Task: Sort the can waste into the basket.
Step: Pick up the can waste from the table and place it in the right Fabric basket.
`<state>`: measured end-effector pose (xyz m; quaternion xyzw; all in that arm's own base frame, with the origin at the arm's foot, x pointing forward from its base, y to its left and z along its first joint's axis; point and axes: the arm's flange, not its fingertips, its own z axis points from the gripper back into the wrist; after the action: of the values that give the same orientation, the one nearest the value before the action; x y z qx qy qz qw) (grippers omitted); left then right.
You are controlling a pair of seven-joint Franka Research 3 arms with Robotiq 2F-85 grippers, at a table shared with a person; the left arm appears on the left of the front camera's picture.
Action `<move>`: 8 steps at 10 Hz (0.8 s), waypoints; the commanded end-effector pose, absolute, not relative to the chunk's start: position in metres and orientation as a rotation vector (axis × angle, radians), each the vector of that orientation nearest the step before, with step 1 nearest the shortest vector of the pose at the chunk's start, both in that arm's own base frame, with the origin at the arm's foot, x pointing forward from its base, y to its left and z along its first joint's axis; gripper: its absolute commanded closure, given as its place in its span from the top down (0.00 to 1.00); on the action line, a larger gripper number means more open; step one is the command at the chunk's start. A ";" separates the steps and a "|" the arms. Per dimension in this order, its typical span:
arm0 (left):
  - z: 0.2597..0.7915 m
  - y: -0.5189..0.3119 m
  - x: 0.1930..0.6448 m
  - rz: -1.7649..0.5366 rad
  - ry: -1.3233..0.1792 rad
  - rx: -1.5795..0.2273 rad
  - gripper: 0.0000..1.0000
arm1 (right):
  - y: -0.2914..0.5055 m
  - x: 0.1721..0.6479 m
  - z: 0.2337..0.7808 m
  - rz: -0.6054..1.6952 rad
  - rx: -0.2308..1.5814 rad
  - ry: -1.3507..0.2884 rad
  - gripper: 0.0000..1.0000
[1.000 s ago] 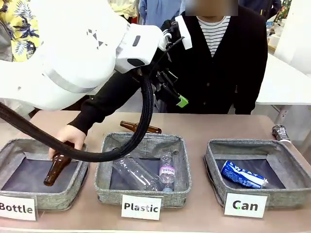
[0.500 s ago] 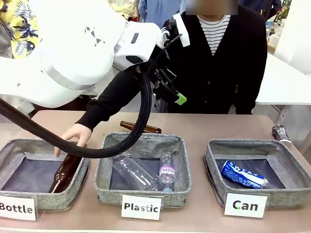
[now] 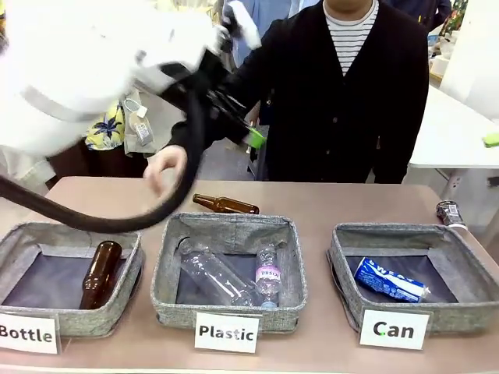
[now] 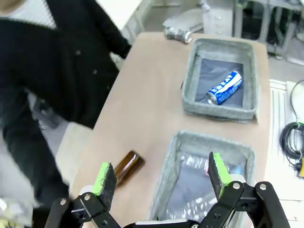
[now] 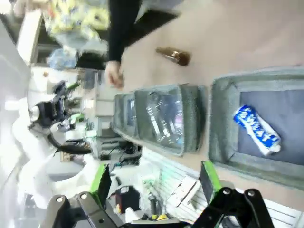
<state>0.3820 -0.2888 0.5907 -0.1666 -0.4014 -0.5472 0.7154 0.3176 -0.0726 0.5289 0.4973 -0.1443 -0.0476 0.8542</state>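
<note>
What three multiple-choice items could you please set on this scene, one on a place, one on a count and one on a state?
1. Where does the blue can lie?
A. On the table.
B. In the bin marked Plastic.
C. In the basket marked Can.

2. How many bottles lie in the bin marked Bottle?
A. None.
B. One.
C. Three.

3. How does the left gripper stand?
A. Open and empty.
B. Shut on a can.
C. Shut on a bottle.

Key:
1 C: the blue can rests on that basket's dark lining.
2 B: a single brown bottle leans inside it.
3 A: the left wrist view shows a wide gap between its two fingers, with nothing held there.
</note>
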 end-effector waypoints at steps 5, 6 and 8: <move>0.584 -0.040 0.344 -0.429 -0.566 -0.914 1.00 | 0.033 0.394 0.491 0.090 1.531 -0.070 1.00; 0.562 0.000 0.338 -0.335 -0.577 -1.066 1.00 | 0.037 0.401 0.477 0.165 1.490 -0.170 1.00; 0.489 0.063 0.322 -0.154 -0.637 -1.299 1.00 | 0.026 0.411 0.452 0.242 1.342 -0.322 1.00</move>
<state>0.3243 0.0539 0.5227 -0.5594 -0.2650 -0.1124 0.7773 0.4045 0.0350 0.4580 0.6562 -0.0980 0.0942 0.7422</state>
